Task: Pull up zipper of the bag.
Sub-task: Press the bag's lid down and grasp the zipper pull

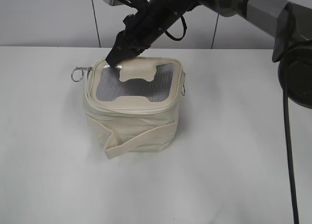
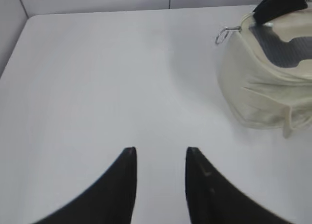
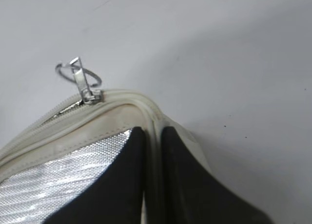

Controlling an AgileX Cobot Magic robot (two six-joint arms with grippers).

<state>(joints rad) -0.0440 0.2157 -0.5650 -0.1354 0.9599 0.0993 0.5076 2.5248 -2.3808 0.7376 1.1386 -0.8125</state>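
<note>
**Right claw pinching the lid edge at the bag's far corner**

In the left wrist view the left claw (image 2: 160,158) sits at the bottom of the frame, fingers parted and grasping nothing, above bare desk (image 2: 97,87). The bag (image 2: 263,87) lies well apart from it, at the right edge of that frame.

In the exterior view the bag (image 1: 134,119) stands left of centre, its strap (image 1: 139,141) slanting across the front wall. Open desk (image 1: 229,151) spreads on all sides, widest to the right and front.

Farther back, the right claw (image 3: 152,136) comes down from the upper right and is clenched on the zipper (image 3: 151,119) rim at the lid's far-left corner. One ring pull (image 3: 80,77) stands just beside it, upper left in the right wrist view, untouched.
</note>
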